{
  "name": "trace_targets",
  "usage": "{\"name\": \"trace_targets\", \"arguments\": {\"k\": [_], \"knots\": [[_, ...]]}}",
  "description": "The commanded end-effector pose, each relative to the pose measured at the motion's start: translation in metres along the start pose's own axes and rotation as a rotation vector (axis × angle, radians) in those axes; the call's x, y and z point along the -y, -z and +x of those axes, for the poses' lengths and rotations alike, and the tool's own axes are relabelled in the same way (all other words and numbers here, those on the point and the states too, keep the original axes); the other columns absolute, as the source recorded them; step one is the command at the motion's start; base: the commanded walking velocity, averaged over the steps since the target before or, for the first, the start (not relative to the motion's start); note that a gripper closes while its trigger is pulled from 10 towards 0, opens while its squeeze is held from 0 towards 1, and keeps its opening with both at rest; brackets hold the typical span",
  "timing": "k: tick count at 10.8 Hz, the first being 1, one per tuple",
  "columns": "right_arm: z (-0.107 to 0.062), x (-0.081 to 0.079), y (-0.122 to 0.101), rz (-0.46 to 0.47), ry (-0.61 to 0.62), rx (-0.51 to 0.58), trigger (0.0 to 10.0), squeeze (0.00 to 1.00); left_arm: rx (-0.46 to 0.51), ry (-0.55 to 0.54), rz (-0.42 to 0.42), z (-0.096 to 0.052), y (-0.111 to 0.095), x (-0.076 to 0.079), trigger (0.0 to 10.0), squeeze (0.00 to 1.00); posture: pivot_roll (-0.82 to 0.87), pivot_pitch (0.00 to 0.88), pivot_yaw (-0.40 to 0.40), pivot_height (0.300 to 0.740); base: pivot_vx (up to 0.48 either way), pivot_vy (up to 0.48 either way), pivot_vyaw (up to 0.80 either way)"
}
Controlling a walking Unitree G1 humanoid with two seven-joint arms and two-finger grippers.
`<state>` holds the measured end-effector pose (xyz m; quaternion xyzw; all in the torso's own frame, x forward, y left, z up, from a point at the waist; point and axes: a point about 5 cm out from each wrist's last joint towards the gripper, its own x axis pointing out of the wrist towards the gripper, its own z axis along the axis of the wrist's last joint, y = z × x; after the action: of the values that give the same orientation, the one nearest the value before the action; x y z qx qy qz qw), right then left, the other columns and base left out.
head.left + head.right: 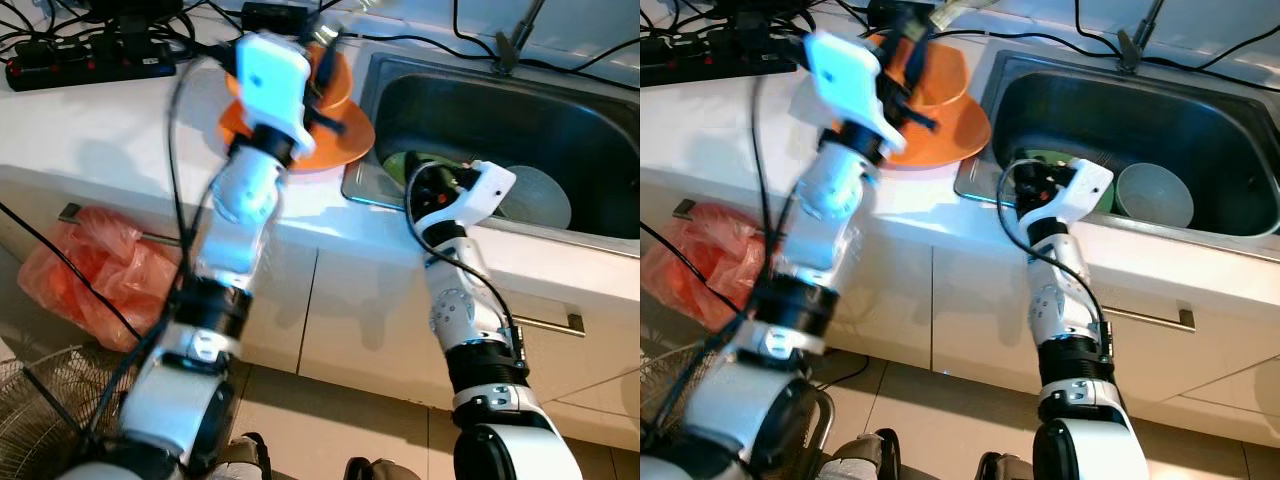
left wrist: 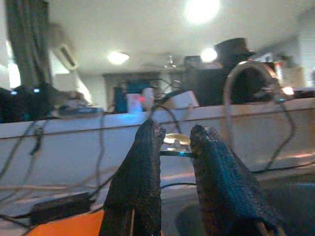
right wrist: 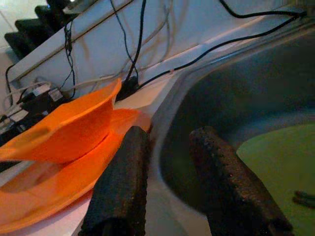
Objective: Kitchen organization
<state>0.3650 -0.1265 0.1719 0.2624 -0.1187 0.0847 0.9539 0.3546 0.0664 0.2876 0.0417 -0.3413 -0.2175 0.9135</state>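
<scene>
Fingers of your right gripper are sitting apart, empty, over the sink rim; orange plates beside. Left gripper is hovering, slightly parted, above them.

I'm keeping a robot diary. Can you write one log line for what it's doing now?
left pincer: holding something shiny, above orange dishes | right pincer: open, at sink edge | green plate, pale bowl: in sink

Orange bowl on an orange plate; green plate and pale grey-green bowl in the steel-grey sink; red-orange plastic bag.
</scene>
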Motion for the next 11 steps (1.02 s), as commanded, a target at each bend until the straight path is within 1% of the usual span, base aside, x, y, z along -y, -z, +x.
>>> {"name": "trace_targets", "arguments": {"k": [1, 2, 3, 4, 5, 7, 8, 9, 10, 11], "knots": [[0.006, 0.003, -0.01, 0.031, 0.017, 0.018, 10.0, 0.0, 0.008, 0.048, -0.032, -0.001, -0.004, 0.009, 10.0, 0.0, 0.05, 0.115, -0.086, 0.74, 0.0, 0.0, 0.0], [0.008, 0.003, -0.013, 0.048, 0.027, 0.026, 10.0, 0.2, -0.004, 0.056, -0.035, -0.003, -0.003, 0.01, 10.0, 0.0, 0.05, 0.114, -0.086, 0.74, 0.0, 0.0, 0.0], [0.01, 0.003, -0.015, 0.085, 0.026, 0.029, 10.0, 1.0, -0.014, 0.057, -0.042, -0.005, -0.002, 0.011, 10.0, 0.0, 0.06, 0.114, -0.086, 0.74, 0.0, 0.0, 0.0], [0.014, 0.003, -0.018, 0.171, 0.05, 0.019, 10.0, 1.0, -0.029, 0.064, -0.055, -0.008, -0.001, 0.012, 10.0, 0.0, 0.06, 0.114, -0.087, 0.74, 0.0, 0.0, 0.0], [0.018, 0.002, -0.021, 0.279, 0.055, 0.006, 10.0, 0.0, -0.042, 0.067, -0.069, -0.009, -0.001, 0.013, 10.0, 0.0, 0.06, 0.113, -0.087, 0.74, 0.0, 0.0, 0.0], [0.022, 0.001, -0.027, 0.467, 0.064, -0.005, 10.0, 0.0, -0.054, 0.071, -0.081, -0.011, 0.0, 0.015, 10.0, 0.0, 0.05, 0.113, -0.087, 0.74, 0.0, 0.0, 0.0], [0.024, 0.001, -0.03, 0.514, 0.063, -0.007, 10.0, 1.0, -0.064, 0.07, -0.093, -0.012, 0.001, 0.016, 10.0, 0.0, 0.05, 0.114, -0.087, 0.74, 0.0, 0.0, 0.0], [0.025, 0.0, -0.033, 0.558, 0.054, -0.007, 10.0, 1.0, -0.069, 0.073, -0.101, -0.013, 0.001, 0.018, 10.0, 0.0, 0.05, 0.114, -0.087, 0.74, 0.0, 0.0, 0.0], [0.027, -0.002, -0.038, 0.608, 0.039, 0.003, 10.0, 0.0, -0.079, 0.08, -0.11, -0.014, 0.003, 0.02, 10.0, 0.0, 0.05, 0.116, -0.085, 0.74, 0.0, 0.0, 0.0], [0.028, -0.004, -0.041, 0.631, 0.03, 0.001, 10.0, 0.0, -0.086, 0.084, -0.116, -0.015, 0.004, 0.022, 10.0, 0.0, 0.05, 0.116, -0.084, 0.74, 0.0, 0.0, 0.0]]}}
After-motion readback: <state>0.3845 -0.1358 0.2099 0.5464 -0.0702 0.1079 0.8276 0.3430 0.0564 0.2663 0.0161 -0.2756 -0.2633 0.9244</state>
